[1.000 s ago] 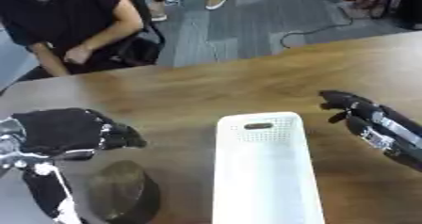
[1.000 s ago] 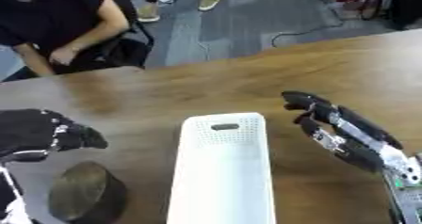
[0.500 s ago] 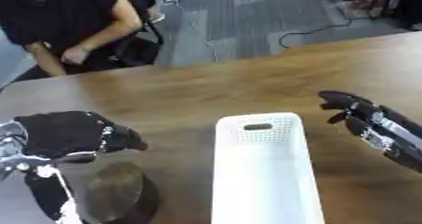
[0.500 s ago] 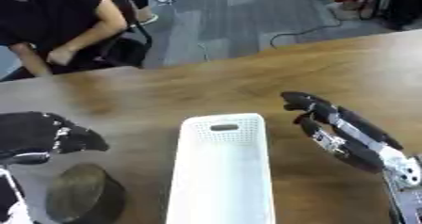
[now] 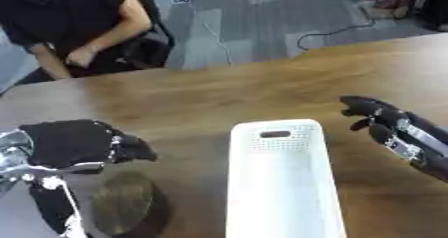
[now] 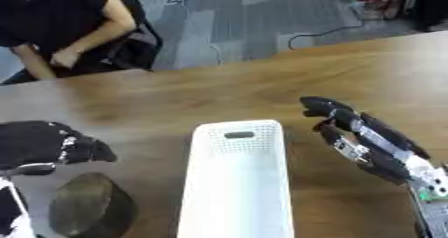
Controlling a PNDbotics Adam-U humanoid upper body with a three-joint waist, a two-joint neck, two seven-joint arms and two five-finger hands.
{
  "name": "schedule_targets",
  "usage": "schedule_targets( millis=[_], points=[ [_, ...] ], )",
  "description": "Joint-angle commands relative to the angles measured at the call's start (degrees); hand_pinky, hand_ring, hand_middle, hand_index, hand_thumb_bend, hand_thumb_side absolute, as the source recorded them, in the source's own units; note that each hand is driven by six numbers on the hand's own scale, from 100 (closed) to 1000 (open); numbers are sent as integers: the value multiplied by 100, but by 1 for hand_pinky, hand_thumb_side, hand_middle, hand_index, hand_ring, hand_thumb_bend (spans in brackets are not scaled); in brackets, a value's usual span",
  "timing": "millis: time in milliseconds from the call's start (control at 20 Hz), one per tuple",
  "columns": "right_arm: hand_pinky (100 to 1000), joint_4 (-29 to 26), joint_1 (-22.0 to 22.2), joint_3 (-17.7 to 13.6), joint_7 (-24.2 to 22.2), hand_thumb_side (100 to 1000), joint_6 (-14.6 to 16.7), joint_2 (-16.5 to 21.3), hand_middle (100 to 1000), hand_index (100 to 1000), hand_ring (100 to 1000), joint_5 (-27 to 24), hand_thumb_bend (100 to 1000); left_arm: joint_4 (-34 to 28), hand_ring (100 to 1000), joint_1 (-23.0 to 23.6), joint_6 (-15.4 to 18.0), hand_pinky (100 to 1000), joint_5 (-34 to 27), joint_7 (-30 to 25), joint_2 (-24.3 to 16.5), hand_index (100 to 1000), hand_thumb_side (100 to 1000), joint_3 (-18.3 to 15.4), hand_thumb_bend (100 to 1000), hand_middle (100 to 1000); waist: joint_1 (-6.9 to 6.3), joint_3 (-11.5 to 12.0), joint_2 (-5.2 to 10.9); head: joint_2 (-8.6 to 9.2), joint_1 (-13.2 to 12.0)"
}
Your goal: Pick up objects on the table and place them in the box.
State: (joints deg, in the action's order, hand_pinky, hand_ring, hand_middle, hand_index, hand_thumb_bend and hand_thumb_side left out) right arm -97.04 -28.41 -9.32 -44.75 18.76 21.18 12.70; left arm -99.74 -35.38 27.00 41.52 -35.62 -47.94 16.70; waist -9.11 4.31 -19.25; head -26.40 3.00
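a long white box (image 6: pixel 234 182) with perforated walls lies lengthwise on the wooden table (image 5: pixel 219 92), its slotted end pointing away from the robot. to the left of the box and close to the near edge sits a dark, rounded, brownish object (image 5: pixel 122 209), resting on the table and apart from the box. above that object hovers the left hand (image 5: pixel 74 143), its fingers held open, nearly straight, grasping nothing, not touching the object as far as can be seen. to the right of the box, the right hand (image 6: pixel 359 132) floats over the table with fingers extended and relaxed, near the box's far end but clear of it
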Motion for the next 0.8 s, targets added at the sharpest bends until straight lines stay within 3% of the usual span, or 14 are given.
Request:
schedule_targets(
  millis=[50, 800],
  points=[
    [788, 20, -56, -15, -87, 1000, 118, 18, 1000, 1000, 924, 14, 100, -33, 741, -24, 97, 668, 39, -131, -136, 986, 547, -48, 829, 854, -19, 6, 57, 61, -64],
    [788, 27, -97, -10, -98, 1000, 150, 35, 1000, 1000, 923, 24, 100, -37, 722, -2, 103, 652, 66, -117, -114, 979, 518, -58, 789, 848, -20, -49, -9, 96, -78]
  ],
)
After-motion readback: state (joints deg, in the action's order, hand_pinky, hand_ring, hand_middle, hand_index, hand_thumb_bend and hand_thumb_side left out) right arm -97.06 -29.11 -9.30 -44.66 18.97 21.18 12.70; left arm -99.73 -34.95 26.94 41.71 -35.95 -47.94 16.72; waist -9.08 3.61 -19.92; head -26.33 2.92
